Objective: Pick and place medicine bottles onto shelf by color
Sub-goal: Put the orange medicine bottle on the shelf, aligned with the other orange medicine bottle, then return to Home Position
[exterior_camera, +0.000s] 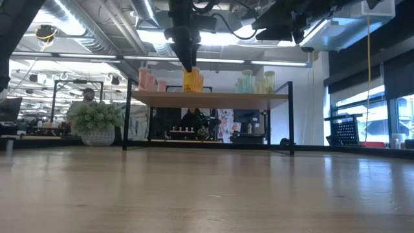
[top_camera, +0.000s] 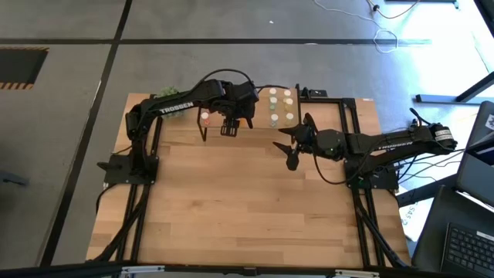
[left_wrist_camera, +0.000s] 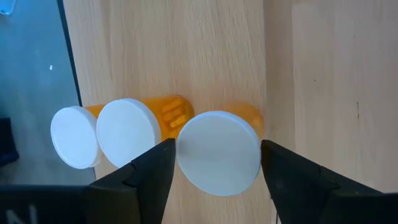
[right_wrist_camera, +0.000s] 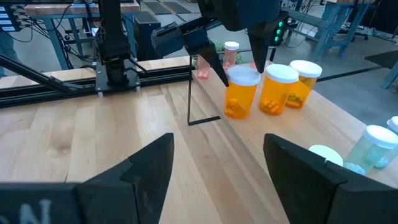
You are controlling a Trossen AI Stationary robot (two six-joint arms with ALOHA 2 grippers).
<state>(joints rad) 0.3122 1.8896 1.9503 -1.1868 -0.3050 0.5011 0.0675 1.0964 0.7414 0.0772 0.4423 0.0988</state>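
Our left gripper (left_wrist_camera: 216, 177) stands over the shelf (right_wrist_camera: 348, 134), fingers spread just beside the orange bottle (right_wrist_camera: 241, 93), apparently released. Our right gripper (right_wrist_camera: 217, 180) waits nearby, fingers parted. Lifting away crookedly could topple it into its orange neighbours (right_wrist_camera: 278, 89).

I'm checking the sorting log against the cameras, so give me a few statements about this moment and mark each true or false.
1. The left gripper is at an orange bottle on the shelf. True.
2. Three orange bottles stand in a row there. True.
3. The right gripper holds a green bottle. False: it is open and empty, over the table.
4. The pink bottles lie on the tabletop. False: they stand on the shelf.
5. A potted plant sits beside the shelf. True.
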